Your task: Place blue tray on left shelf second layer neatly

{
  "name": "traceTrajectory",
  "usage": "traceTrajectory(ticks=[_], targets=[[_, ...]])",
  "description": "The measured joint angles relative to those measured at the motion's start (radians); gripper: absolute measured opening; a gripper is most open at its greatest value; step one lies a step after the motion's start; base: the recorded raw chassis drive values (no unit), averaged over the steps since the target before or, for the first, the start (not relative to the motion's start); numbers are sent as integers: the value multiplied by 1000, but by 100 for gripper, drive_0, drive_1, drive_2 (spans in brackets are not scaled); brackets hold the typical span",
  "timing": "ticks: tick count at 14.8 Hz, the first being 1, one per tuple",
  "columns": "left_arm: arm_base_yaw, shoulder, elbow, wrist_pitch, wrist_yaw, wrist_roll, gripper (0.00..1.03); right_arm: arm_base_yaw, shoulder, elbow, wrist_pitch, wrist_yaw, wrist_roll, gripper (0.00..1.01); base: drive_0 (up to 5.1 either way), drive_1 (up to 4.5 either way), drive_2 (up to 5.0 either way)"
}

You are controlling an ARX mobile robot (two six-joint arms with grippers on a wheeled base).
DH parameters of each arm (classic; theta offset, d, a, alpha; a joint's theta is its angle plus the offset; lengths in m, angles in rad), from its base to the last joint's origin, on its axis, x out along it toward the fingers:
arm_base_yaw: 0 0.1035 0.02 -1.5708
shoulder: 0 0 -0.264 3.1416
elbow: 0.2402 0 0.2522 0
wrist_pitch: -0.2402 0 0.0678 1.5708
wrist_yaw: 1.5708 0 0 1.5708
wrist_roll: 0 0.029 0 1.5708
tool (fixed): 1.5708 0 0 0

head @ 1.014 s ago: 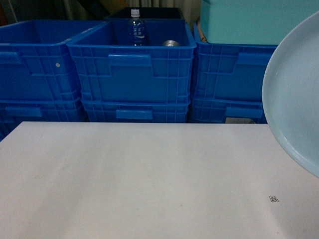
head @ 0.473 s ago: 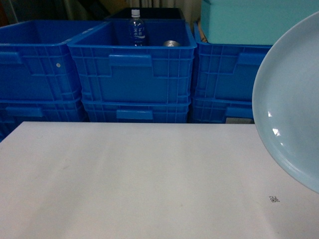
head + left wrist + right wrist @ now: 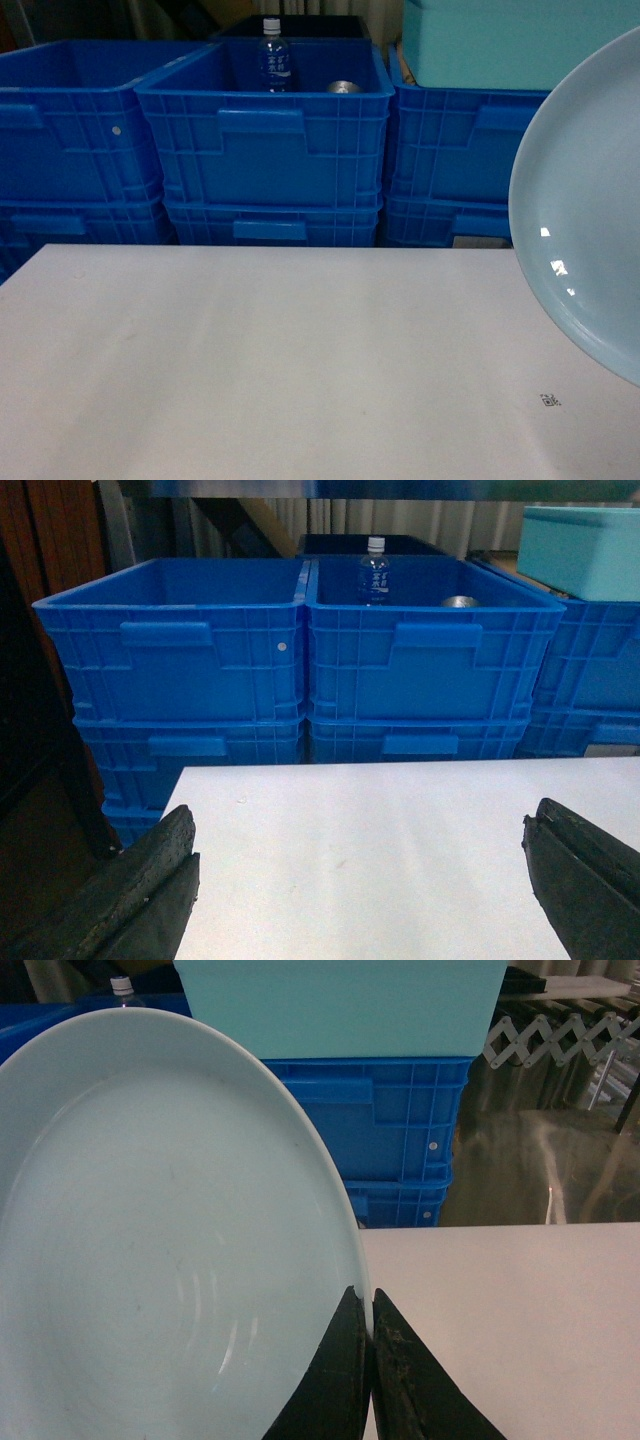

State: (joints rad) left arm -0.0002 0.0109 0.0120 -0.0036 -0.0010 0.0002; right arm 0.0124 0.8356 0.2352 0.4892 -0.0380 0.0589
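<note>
**Tray up in the air, pinched by the rim**

Right gripper (image 3: pixel 371 1360) clamped tight on the edge of the blue tray (image 3: pixel 170 1250), held tilted on its side above the right end of the white table (image 3: pixel 280 360). Left gripper (image 3: pixel 360 880) spread wide apart over the table, holding nothing. Stacked blue crates (image 3: pixel 265 150) just behind the table, a water bottle (image 3: pixel 273 57) standing in the middle one, teal box (image 3: pixel 500 40) on top at right.
</note>
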Motion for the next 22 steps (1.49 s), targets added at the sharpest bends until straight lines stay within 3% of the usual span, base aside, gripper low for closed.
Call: traceTrajectory(ticks=[5,22], targets=[[0,0,0,0,0,0,98,0,0,0,0,-3,0,2,-149,-149,-149],[0,0,0,0,0,0,98,0,0,-1,0,-3,0,2,313,-432,-381]])
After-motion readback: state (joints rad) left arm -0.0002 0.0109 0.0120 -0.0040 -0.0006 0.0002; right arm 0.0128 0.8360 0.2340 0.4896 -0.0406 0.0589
